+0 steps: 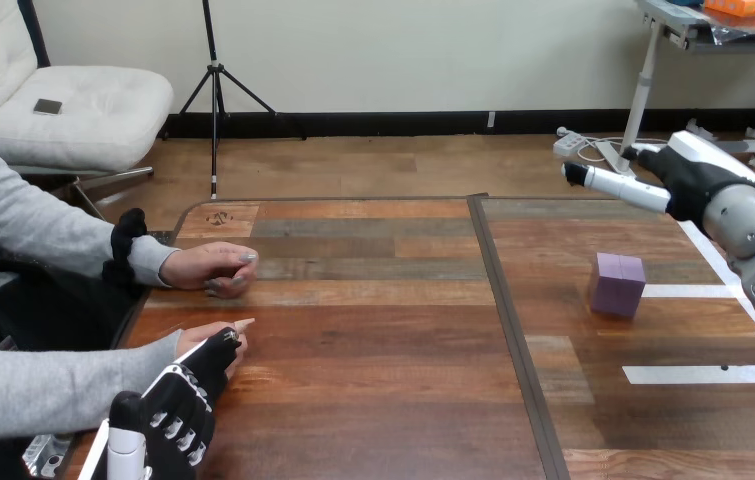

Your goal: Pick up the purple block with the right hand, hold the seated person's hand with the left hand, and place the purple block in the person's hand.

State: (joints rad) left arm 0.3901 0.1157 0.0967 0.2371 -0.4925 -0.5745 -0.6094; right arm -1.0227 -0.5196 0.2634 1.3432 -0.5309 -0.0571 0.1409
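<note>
Head view: my left hand [181, 405] lies over person's near hand [233, 328] and covers most of it. Grip or mere rest, cannot tell. My right hand [698, 178] is raised, well apart from purple cube block [617, 284]: visible finger straight, holding nothing, rest hidden. Block sits flat on right half of wooden table [383, 330]. No long axis, turned slightly.

Left hand [188, 398]: was black, with rows of small white shells across its back. Right hand [691, 176]: black body under a smooth white shell; fingers [618, 186] were white tubes with black tips. Right forearm [753, 225]: silver, rounded, metallic.
</note>
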